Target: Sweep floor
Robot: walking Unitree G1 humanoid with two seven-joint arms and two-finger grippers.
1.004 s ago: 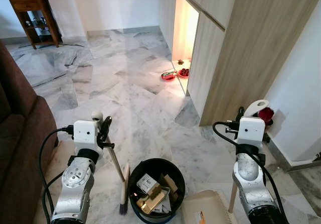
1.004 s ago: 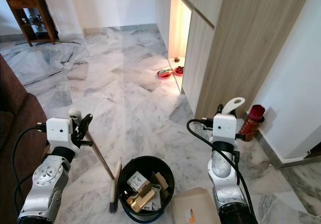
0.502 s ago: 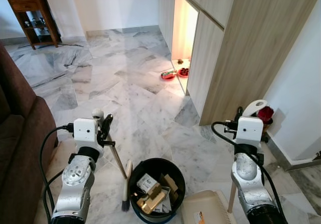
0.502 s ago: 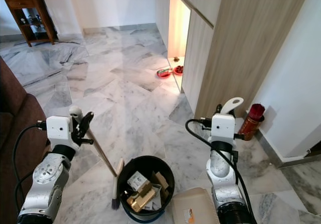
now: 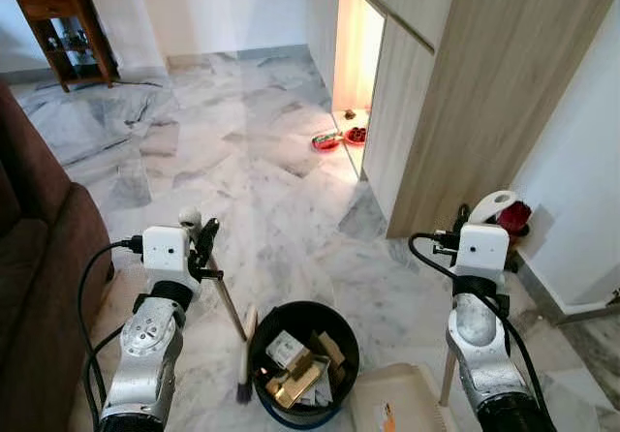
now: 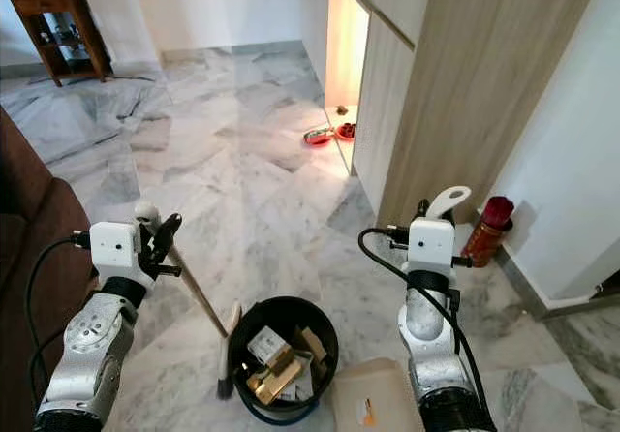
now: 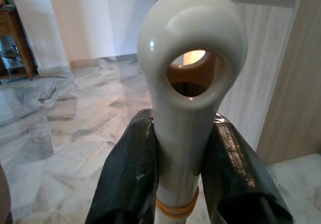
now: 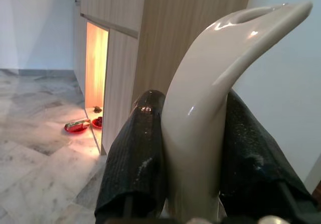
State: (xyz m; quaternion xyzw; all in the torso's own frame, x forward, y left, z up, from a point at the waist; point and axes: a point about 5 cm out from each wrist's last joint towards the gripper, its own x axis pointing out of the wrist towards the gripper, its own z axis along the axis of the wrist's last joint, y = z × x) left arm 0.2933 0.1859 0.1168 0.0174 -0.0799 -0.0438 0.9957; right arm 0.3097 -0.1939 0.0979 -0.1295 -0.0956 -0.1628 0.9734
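Note:
My left gripper (image 5: 201, 241) is shut on the cream top of a broom handle (image 7: 190, 83). The wooden stick slants down to the dark brush head (image 5: 244, 362), which rests on the marble floor just left of a black bin (image 5: 291, 310) holding cardboard scraps. My right gripper (image 5: 467, 231) is shut on the curved cream dustpan handle (image 8: 210, 98). Its stick runs down to the cream dustpan (image 5: 397, 405), on the floor to the right of the bin. In both wrist views the black fingers (image 7: 133, 169) press against the handles.
A brown sofa (image 5: 39, 258) stands close on my left. A wooden cabinet wall (image 5: 465, 93) rises on the right, with a lit niche holding red bowls (image 5: 339, 140). A red object (image 5: 514, 221) sits by the white wall. A wooden side table (image 5: 58, 15) is far left.
The head view has shifted slightly. The brush head sits a little nearer the bin. Both grippers keep hold of their handles.

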